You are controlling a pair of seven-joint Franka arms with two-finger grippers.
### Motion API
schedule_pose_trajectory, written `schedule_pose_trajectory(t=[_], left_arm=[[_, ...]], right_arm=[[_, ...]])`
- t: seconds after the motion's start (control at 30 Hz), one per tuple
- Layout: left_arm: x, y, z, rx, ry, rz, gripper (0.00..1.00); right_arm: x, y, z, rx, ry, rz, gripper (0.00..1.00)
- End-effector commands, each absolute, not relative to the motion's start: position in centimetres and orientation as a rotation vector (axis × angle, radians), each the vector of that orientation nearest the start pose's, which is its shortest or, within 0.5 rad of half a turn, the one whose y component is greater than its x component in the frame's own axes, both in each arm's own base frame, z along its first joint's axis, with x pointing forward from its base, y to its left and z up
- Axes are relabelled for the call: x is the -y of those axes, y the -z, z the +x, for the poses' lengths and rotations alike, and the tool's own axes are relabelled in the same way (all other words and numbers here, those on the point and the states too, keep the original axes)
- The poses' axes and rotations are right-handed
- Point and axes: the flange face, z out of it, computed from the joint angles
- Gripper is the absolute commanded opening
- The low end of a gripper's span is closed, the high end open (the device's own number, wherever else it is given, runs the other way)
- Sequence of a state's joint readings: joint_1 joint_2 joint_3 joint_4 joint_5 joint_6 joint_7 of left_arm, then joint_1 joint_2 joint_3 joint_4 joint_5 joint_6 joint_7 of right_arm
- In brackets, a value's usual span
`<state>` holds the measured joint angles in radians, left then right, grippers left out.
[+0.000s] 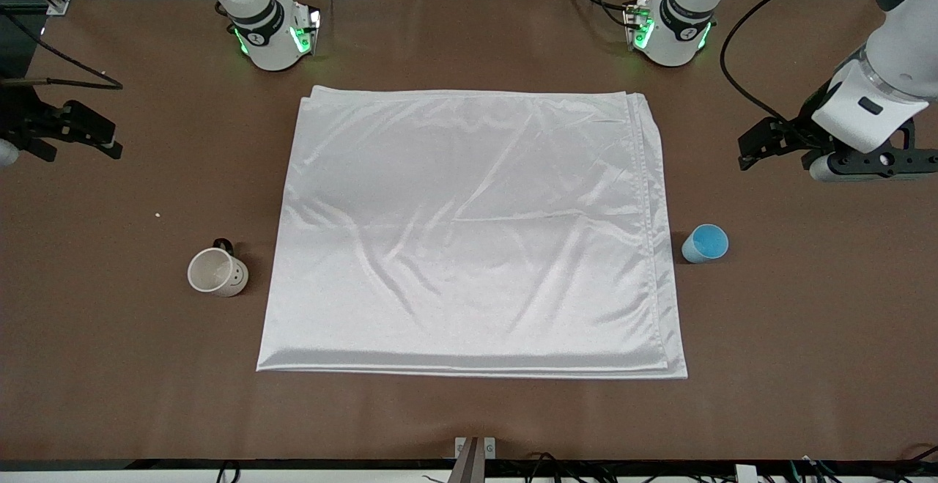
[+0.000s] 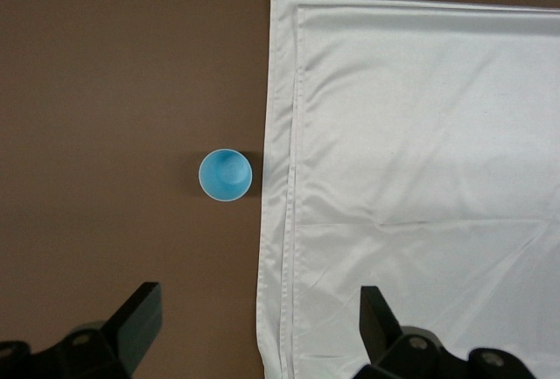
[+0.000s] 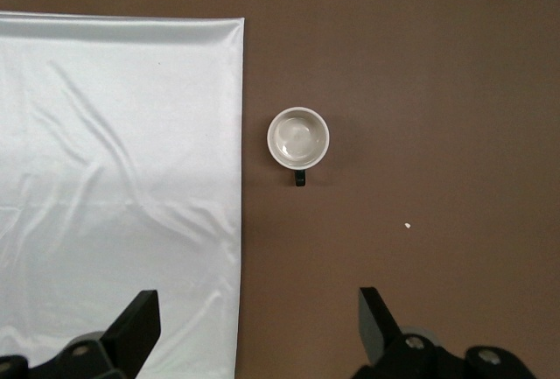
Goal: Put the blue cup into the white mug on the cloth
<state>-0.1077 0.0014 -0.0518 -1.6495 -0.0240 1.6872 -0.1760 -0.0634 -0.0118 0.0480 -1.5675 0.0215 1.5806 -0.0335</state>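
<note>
The white cloth (image 1: pixel 469 234) lies flat in the middle of the brown table, lightly wrinkled. The blue cup (image 1: pixel 706 243) stands upright on bare table just off the cloth's edge toward the left arm's end; it also shows as the blue cup (image 2: pixel 226 174) beside the cloth (image 2: pixel 420 178). The white mug (image 1: pixel 217 272) stands upright, empty, on bare table off the cloth toward the right arm's end; in the right wrist view the mug (image 3: pixel 298 137) stands beside the cloth (image 3: pixel 114 186). My left gripper (image 1: pixel 762 146) (image 2: pixel 260 309) and right gripper (image 1: pixel 80 135) (image 3: pixel 260 309) hover open and empty, each over a side edge of the cloth.
Both arm bases (image 1: pixel 275 32) (image 1: pixel 670 28) with green lights stand along the table's edge farthest from the front camera. A tiny white crumb (image 1: pixel 157 214) (image 3: pixel 408 225) lies on the table near the mug. A black cable (image 1: pixel 66 65) crosses the corner at the right arm's end.
</note>
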Motion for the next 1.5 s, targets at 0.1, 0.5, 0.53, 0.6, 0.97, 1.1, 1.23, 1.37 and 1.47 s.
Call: schedule_pose_trajectory(t=[0.1, 0.5, 0.53, 0.6, 0.97, 1.1, 1.23, 1.37, 1.47], left_arm=[[8.4, -60.2, 56.1, -0.006, 0.068, -3.154, 1.00], [8.8, -59.7, 56.6, -0.005, 0.084, -3.135, 1.00], [8.7, -59.7, 56.6, -0.005, 0.087, -3.135, 1.00], [8.7, -59.4, 56.6, -0.005, 0.075, -3.132, 1.00], [8.6, -56.4, 57.5, -0.018, 0.036, -3.132, 1.00], [8.6, -54.0, 58.1, -0.015, 0.050, -3.134, 1.00], [7.8, -51.3, 58.4, -0.007, 0.072, -3.135, 1.00], [7.1, -48.3, 59.3, 0.009, 0.079, -3.135, 1.00], [7.1, -45.3, 60.0, 0.010, 0.076, -3.137, 1.00]], right_arm=[[0.7, -63.4, 55.2, 0.002, 0.046, -3.109, 1.00], [1.0, -61.8, 56.1, 0.016, -0.001, -3.115, 1.00], [0.8, -61.6, 56.1, 0.021, -0.008, -3.116, 1.00], [0.9, -61.5, 56.2, 0.019, -0.013, -3.116, 1.00], [1.5, -60.8, 56.3, 0.007, -0.051, -3.114, 1.00], [2.1, -57.2, 57.9, 0.007, -0.146, -3.091, 1.00], [2.0, -56.9, 57.6, 0.054, -0.177, -3.080, 1.00], [1.9, -56.3, 57.4, 0.042, -0.196, -3.079, 1.00], [2.1, -55.8, 57.4, 0.032, -0.203, -3.078, 1.00]])
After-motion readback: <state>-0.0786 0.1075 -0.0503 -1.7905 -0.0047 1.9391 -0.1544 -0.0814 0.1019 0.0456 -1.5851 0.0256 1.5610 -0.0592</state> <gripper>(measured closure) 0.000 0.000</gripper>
